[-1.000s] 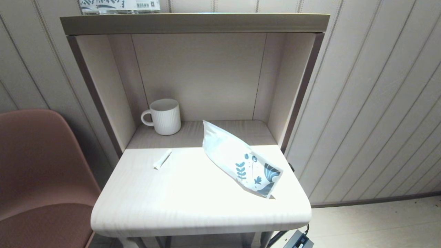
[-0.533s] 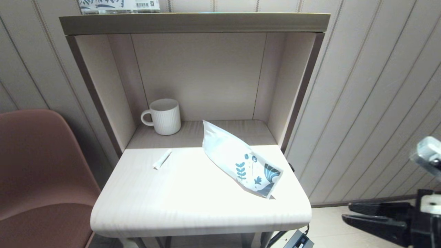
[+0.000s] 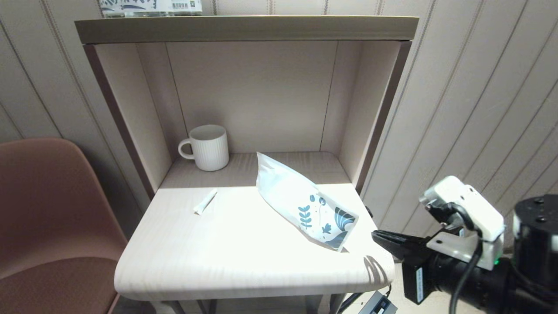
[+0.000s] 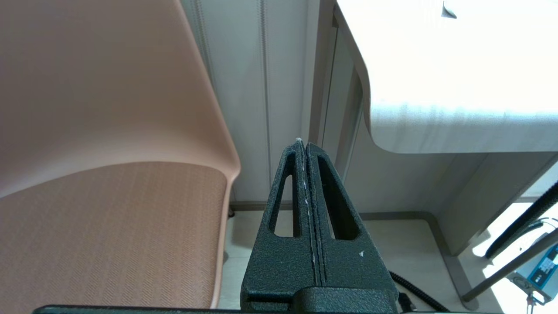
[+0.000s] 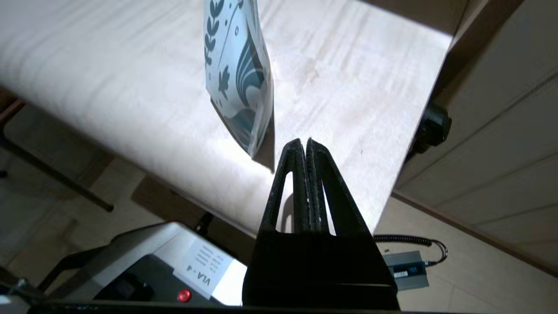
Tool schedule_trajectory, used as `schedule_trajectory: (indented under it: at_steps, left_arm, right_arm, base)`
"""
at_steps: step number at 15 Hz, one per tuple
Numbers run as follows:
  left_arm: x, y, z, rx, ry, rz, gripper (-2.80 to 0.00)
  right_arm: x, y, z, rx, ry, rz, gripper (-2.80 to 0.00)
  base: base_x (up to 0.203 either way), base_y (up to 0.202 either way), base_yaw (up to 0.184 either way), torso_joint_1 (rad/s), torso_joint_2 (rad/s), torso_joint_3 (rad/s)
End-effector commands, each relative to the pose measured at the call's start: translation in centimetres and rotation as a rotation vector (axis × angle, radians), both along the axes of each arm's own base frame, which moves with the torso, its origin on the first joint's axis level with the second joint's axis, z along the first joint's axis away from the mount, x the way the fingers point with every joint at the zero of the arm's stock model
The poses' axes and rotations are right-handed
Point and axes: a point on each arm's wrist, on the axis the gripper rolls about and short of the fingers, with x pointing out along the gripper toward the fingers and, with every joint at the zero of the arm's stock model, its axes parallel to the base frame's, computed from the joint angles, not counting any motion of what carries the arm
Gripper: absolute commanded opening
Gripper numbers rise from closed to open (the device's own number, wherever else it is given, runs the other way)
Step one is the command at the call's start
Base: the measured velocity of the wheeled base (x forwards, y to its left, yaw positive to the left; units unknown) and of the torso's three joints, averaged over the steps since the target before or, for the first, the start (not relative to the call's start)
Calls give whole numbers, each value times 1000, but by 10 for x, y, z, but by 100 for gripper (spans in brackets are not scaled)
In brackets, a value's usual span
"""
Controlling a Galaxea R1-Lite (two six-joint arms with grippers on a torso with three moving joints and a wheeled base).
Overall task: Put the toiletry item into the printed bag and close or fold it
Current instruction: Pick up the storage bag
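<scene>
At the right edge, beside the table: right gripper (image 3: pixel 378 236) sits level, its tip pointing at the table's near right corner, jaws pressed together and holding nothing.
Table (image 3: pixel 244 266): pale wood top with a hutch over its back half, reaching away from the right gripper's tip toward the left; the gripper's shadow falls on the corner nearest it.
Chair (image 3: pixel 48 218): brown seat on the far side of the table from the right gripper, just beside the left gripper.
Printed bag (image 3: pixel 301 203): lies slanted on the table, its leaf-printed end closest to the right gripper, near the tip but apart from it; the plain white end runs away toward the hutch.
Mug (image 3: pixel 208 147): white, ribbed, upright inside the hutch, well beyond the bag from the right gripper.
Toiletry item (image 3: pixel 205 201): thin white stick lying flat on the table top, well apart from the right gripper, on the far side of the bag, in front of the mug.
Left gripper (image 4: pixel 304 146): low between the chair and the table edge, fingers closed flat against each other, empty, touching nothing.
</scene>
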Motion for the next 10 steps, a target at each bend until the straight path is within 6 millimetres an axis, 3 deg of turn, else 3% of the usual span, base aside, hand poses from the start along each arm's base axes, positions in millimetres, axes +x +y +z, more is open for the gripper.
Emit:
schedule_trajectory:
  at_steps: [1, 8, 9, 10]
  left_arm:
    - [0, 0, 0, 1, 1, -1, -280]
    - [0, 0, 0, 1, 0, 0, -280]
    - [0, 0, 0, 1, 0, -2, -280]
    - [0, 0, 0, 1, 0, -1, -280]
  right_arm:
    - [4, 13, -14, -24, 15, 14, -280]
    - [-4, 14, -14, -33, 36, 48, -273]
    - [-4, 16, -12, -22, 33, 51, 0]
    - [-3, 18, -8, -9, 26, 54, 0]
  base:
    - [0, 0, 0, 0, 0, 0]
    - [0, 0, 0, 0, 0, 0]
    - [0, 0, 0, 0, 0, 0]
    - [0, 0, 0, 0, 0, 0]
